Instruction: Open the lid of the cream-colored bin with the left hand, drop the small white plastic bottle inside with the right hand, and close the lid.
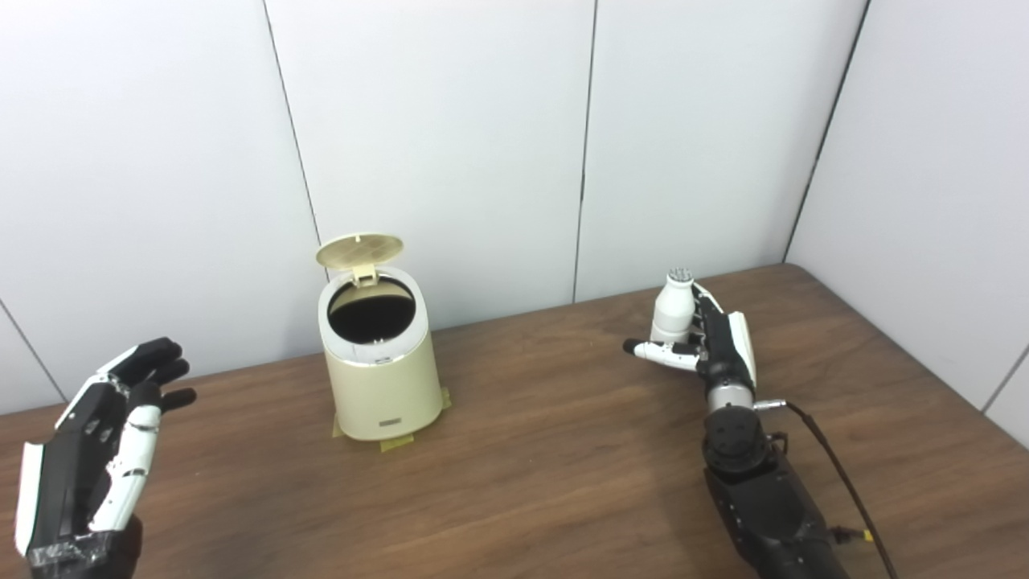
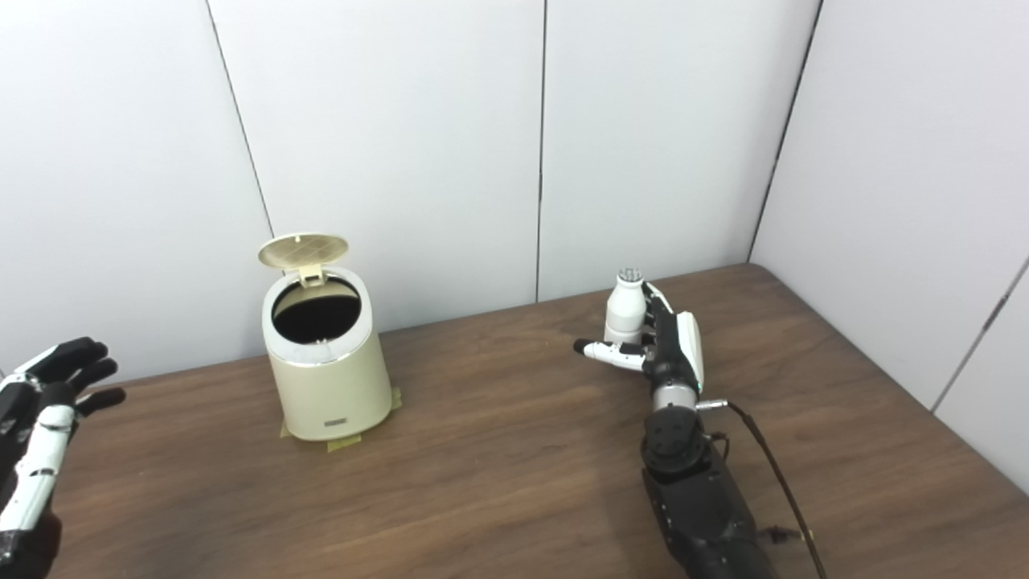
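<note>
Fingers spread and holding nothing, the left hand hangs at the near left, apart from the cream-colored bin, whose lid already stands open. Over to the right, the right hand cups the upright white bottle on the table, grip not yet closed. Drop and lid closing remain.
</note>
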### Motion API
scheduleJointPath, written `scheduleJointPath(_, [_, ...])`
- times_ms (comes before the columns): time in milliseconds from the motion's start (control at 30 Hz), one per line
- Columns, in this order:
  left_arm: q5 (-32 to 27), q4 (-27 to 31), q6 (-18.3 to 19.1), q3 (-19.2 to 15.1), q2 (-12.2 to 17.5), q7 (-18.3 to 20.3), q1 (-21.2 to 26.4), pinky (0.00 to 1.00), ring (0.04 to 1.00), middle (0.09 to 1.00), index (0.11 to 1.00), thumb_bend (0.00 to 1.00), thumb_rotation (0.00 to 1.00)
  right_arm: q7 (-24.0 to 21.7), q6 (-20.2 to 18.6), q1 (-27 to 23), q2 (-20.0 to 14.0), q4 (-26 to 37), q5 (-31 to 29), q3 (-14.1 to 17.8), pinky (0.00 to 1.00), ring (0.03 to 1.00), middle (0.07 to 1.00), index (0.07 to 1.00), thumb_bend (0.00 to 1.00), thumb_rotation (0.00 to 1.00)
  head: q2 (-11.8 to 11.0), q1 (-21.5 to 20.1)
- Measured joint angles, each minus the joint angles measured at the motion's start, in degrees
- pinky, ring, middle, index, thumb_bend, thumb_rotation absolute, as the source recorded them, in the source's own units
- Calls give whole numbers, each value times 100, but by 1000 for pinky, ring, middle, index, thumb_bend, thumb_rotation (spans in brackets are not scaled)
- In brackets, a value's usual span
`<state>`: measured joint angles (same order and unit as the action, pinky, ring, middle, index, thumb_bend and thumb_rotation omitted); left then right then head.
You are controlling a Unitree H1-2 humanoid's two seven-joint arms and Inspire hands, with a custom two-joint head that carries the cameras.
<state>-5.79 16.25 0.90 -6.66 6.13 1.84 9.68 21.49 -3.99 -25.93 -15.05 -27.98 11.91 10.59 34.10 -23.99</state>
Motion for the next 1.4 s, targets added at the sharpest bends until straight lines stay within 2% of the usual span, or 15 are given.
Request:
scheduleJointPath(233, [-50,1,18,-1,0,7,0,701,787,791,759,313,536,179,-55,-1,1,-2,136,-35,528,658,722,754,779,113,9,18])
scheduleJointPath(400, [-84,2,17,-2,0,22,0,704,783,788,757,315,541,675,-113,-110,3,-265,387,-36,447,544,604,627,767,12,18,18])
scheduleJointPath(433, [-94,3,17,0,0,24,0,706,786,790,758,325,540,768,-106,-140,3,-345,393,-27,458,554,602,560,645,67,18,18])
scheduleJointPath(467, [-99,5,17,0,0,25,0,706,788,791,758,335,538,864,-85,-157,3,-433,409,-22,461,553,592,525,582,94,26,18])
scheduleJointPath(567, [-97,53,18,-3,0,23,0,710,796,796,760,338,538,1068,6,-166,12,-588,420,-25,459,547,570,490,522,117,35,18])
scheduleJointPath(600, [-97,66,18,0,1,26,0,717,801,800,763,329,539,1101,34,-175,12,-627,419,-25,460,544,552,472,522,60,53,18])
scheduleJointPath(667, [-94,68,18,6,4,39,-2,722,803,800,766,324,541,1193,80,-186,15,-656,412,-22,424,493,522,461,524,12,70,18])
scheduleJointPath(767, [-91,72,45,5,19,44,-11,731,806,804,772,321,547,1276,180,-208,15,-759,380,-16,395,458,500,468,526,1,70,18])
scheduleJointPath(933, [-90,71,52,5,26,50,-32,738,810,808,775,301,537,1278,209,-227,18,-797,276,-4,396,463,501,463,525,0,79,9])
scheduleJointPath(1200, [-92,68,51,5,49,77,-35,747,813,810,777,330,545,1265,223,-224,18,-787,213,-11,394,462,505,462,525,0,88,9])
scheduleJointPath(1400, [-90,64,51,7,48,75,-42,740,805,801,771,332,556,1211,112,-173,50,-567,200,-18,401,478,511,463,525,0,97,26])
